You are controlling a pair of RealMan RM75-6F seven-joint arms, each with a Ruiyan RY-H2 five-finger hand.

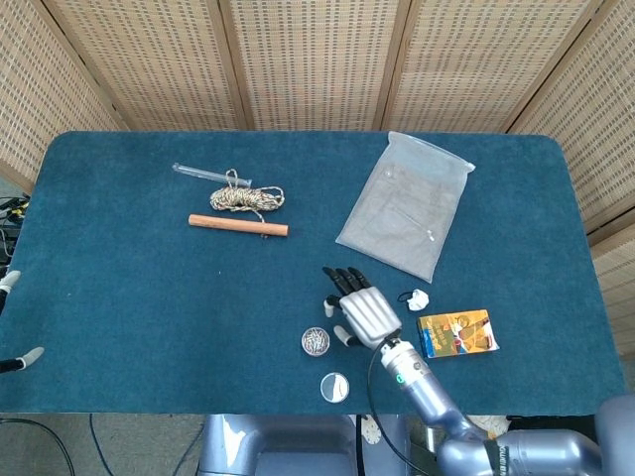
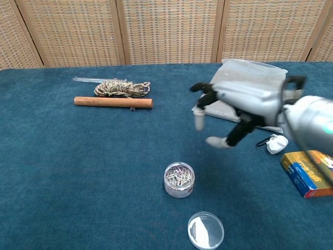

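Right robot hand [image 2: 237,107] empty to the right of lidless clip jar [image 2: 179,179].

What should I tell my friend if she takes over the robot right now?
Right robot hand: open, holds nothing, raised above the blue table to the right of the small clear round jar of paper clips.
Left robot hand: only its fingertips in view, at the far left edge.
The jar stands open and upright; its clear round lid lies flat just in front of it.
Done: the lid is off and the jar is let go.
Left: probably putting the lid on, though that is a guess.
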